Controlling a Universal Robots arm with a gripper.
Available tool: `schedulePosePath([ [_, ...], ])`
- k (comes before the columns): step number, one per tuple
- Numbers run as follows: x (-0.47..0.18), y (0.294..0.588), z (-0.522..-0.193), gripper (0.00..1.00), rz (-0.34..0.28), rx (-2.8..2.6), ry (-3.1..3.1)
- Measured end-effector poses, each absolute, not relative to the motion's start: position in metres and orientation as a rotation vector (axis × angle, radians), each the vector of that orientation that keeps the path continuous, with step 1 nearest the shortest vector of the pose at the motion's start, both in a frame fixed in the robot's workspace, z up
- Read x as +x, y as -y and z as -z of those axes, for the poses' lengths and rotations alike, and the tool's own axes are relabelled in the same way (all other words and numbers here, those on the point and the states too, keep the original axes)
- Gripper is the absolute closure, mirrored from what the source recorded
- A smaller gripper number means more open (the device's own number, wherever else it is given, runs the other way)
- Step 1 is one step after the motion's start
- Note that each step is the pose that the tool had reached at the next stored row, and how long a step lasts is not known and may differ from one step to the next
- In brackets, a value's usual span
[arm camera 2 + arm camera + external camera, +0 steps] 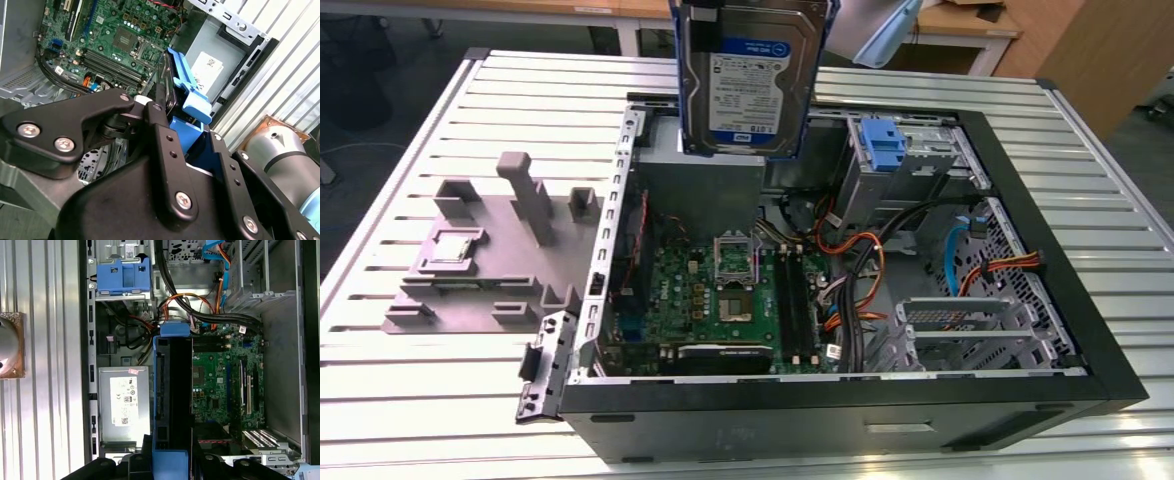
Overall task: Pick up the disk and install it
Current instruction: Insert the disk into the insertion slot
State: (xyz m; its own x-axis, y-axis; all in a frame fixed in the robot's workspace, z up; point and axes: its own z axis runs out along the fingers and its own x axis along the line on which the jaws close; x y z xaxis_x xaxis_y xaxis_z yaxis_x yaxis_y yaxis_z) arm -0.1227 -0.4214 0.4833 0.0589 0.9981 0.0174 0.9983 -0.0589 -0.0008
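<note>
Holding the disk (747, 85) upright, the jaws are pinching it across its blue carrier rails. In the second wrist view the black fingers (167, 150) are pressing on either side of it. The disk is hanging in the air above the far wall of the open computer case (854, 400), with its label facing the near side, and it appears clear of everything below. In the first wrist view it is showing edge-on, lying over the gap between the grey power supply (124, 410) and the motherboard (220, 385).

Assessment: the step in hand is the carry over the case, and the install is not yet done. The likely seat is the drive cage with the blue latch piece (887, 150), just right of the exterior view's centre, close beside the disk. Doing this well is depending on holding the disk square, so that the rails are meeting the cage guides evenly. It is also depending on clearing the orange cables (861, 250) that are crossing near the cage. The grip is sitting at one end only, so any knock is risking a twist.
</note>
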Motion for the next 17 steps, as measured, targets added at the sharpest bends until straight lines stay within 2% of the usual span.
schedulePosePath([
  [17,-0.1226,0.4233,-0.4833,0.63,0.019,-2.277,2.146],
])
